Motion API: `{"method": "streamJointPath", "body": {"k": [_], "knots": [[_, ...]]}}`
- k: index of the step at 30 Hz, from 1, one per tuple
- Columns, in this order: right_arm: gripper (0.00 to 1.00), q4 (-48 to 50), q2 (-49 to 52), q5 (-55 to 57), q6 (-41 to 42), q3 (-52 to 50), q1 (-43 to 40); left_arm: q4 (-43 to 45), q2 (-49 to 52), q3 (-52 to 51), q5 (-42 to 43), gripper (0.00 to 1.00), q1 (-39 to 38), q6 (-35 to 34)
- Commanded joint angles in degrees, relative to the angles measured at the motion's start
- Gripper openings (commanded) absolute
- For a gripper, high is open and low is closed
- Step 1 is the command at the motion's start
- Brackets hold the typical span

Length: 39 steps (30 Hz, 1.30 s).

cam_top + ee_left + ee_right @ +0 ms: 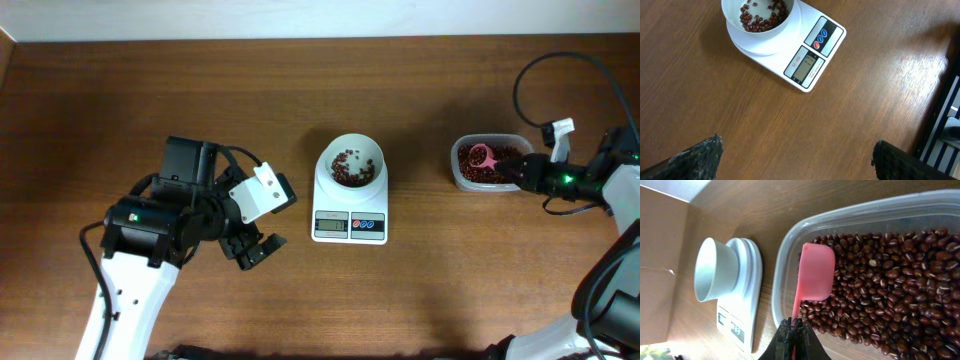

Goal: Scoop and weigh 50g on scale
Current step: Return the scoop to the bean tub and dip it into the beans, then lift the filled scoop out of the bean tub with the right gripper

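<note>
My right gripper [517, 172] pinches the pink scoop [480, 155] over the clear tub [453, 165] of red-brown beans [470, 172]. My left gripper [256, 250] hangs spread above the wooden table [440, 300], left of the scale [350, 212]. Its white bowl [352, 145] holds some of the same beans.

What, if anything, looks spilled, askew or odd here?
Nothing stands out. The beans sit inside the bowl on the scale and in the tub; no strays seen on the table. The right gripper holds the pink scoop over the tub.
</note>
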Motion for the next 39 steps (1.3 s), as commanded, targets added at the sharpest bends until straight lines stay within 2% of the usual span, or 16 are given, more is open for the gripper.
{"method": "streamJointPath", "body": {"k": [1, 6, 14, 17, 19, 28, 39], "knots": [[0.04, 0.0, 0.5, -4.3, 0.2, -0.4, -1.8, 0.1, 0.0, -0.1, 0.2, 0.99, 0.2, -0.5], [0.04, -0.8, 0.5, -11.1, 0.2, -0.4, -5.8, 0.1, 0.0, -0.1, 0.2, 0.99, 0.2, -0.5], [0.04, -7.3, 0.5, -11.2, 0.3, -0.4, -10.2, 0.1, 0.0, -0.1, 0.2, 0.99, 0.2, -0.5], [0.04, -7.8, 0.5, -12.0, 5.1, -0.4, -12.0, 0.1, 0.0, -0.1, 0.2, 0.99, 0.2, -0.5], [0.04, -8.0, 0.5, -13.9, 5.2, -0.5, -12.7, 0.1, 0.0, -0.1, 0.2, 0.99, 0.2, -0.5], [0.04, -11.7, 0.5, -27.2, 5.4, -0.5, -12.8, 0.1, 0.0, -0.1, 0.2, 0.99, 0.2, -0.5], [0.04, -12.9, 0.5, -30.6, 5.2, -0.5, -11.9, 0.1, 0.0, -0.1, 0.2, 0.99, 0.2, -0.5]]}}
